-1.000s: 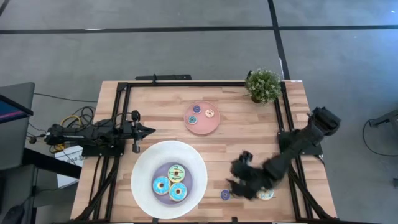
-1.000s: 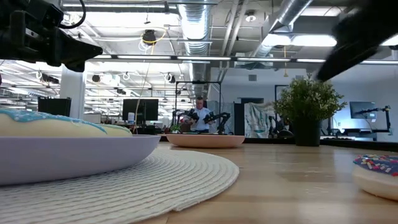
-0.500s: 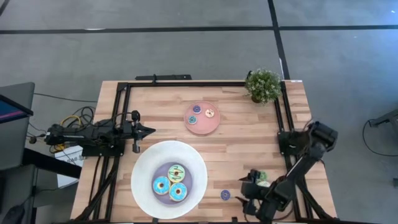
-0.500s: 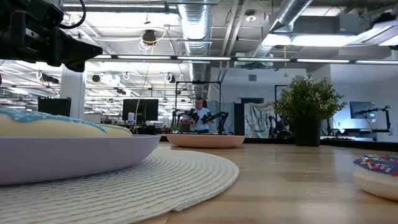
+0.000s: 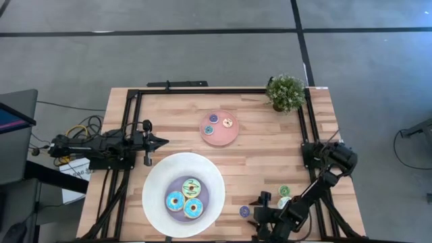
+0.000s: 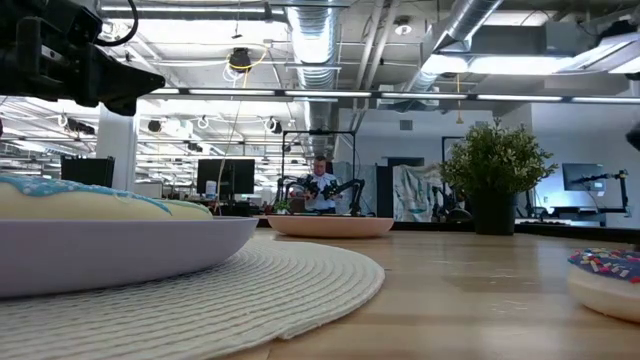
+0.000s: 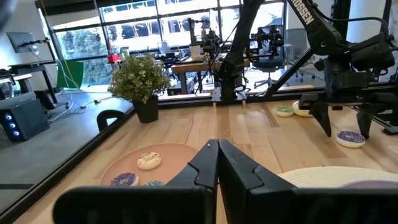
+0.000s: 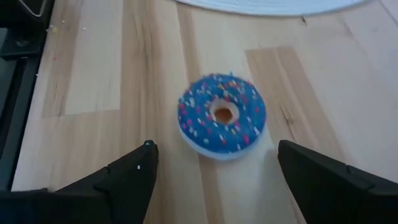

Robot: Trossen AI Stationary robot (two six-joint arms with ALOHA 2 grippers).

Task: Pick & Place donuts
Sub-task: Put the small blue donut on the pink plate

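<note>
A coin-sized blue sprinkled donut point(image 8: 222, 116) lies flat on the wood near the table's near edge point(image 5: 244, 211). My right gripper point(image 8: 215, 148) is open, and its fingers stand on either side of this donut without touching it; the left wrist view shows the right gripper point(image 7: 345, 124) just above the donut point(image 7: 351, 137). A small green donut point(image 5: 284, 192) and a cream one point(image 5: 283, 202) lie beside my right arm. Three larger donuts point(image 5: 184, 197) sit on a purple plate on the big white placemat point(image 5: 152, 182). My left gripper point(image 5: 162, 142) waits shut at the table's left.
The pink plate point(image 5: 219, 138) with three small donuts stands toward the far side, and a potted plant point(image 5: 285, 92) stands at the far right corner. A black frame point(image 5: 216, 91) runs around the table. Bare wood lies between the two plates and the right arm.
My right arm has swung toward the table's near edge and come down low. Its gripper now sits beside the small blue donut. The green and cream donuts, covered by the arm before, now show.
</note>
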